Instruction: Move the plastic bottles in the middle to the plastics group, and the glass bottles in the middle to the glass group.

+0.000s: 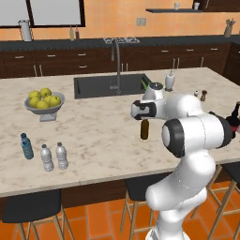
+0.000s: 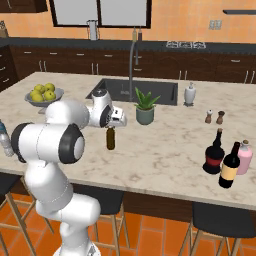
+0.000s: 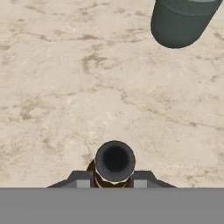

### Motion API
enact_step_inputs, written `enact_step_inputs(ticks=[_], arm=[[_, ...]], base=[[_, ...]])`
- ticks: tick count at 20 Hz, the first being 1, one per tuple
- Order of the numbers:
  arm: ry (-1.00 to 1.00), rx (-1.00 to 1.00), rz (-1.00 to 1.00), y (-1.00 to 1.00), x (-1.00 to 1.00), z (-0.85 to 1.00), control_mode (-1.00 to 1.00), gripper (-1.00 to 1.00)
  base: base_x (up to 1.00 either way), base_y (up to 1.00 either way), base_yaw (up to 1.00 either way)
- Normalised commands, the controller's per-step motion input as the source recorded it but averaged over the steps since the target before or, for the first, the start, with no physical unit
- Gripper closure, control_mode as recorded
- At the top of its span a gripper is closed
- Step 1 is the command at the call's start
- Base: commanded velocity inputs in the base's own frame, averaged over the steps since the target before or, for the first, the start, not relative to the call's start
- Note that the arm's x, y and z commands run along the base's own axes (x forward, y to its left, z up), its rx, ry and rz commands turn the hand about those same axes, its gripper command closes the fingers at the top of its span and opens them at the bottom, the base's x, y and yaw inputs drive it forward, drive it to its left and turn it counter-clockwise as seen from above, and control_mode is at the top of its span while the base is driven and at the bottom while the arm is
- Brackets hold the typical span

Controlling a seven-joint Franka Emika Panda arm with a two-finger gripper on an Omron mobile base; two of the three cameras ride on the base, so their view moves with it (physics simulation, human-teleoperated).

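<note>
My gripper (image 1: 145, 120) (image 2: 111, 128) (image 3: 113, 180) hangs over the middle of the marble island (image 2: 165, 145), shut on the neck of the slim brown-olive bottle (image 1: 145, 130) (image 2: 110, 139). In the hand view its dark cap (image 3: 114, 160) sits between my fingertips (image 3: 81, 179). The bottle is upright; whether its base touches the counter I cannot tell. At the right end the tall black wine bottle (image 2: 230, 166) with a yellow label stands beside the round red-banded bottle (image 2: 214, 153) (image 1: 233, 120). At the left front a blue bottle (image 1: 26, 146) and two clear bottles (image 1: 46, 158) (image 1: 61, 156) stand together.
A potted plant (image 2: 145, 107) (image 3: 181, 22) stands just behind the held bottle. A pink bottle (image 2: 244, 157) is next to the wine bottle. A fruit bowl (image 1: 43, 104), the sink (image 1: 110, 85), a soap dispenser (image 2: 189, 94) and salt and pepper shakers (image 2: 214, 117) occupy the far side.
</note>
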Motion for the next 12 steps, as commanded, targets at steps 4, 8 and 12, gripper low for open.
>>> enact_step_inputs(ticks=[4, 8, 12], arm=[[-0.11, 0.1, 0.0, -0.59, -0.69, 0.72, -1.0, 1.0], [-0.1, 0.08, -0.02, -0.87, -0.66, 0.76, -1.0, 1.0], [-0.03, 0.01, -0.09, -0.97, -0.33, 0.51, -1.0, 1.0]], base=[[0.0, 0.0, 0.0], [0.0, 0.0, 0.0], [0.0, 0.0, 0.0]])
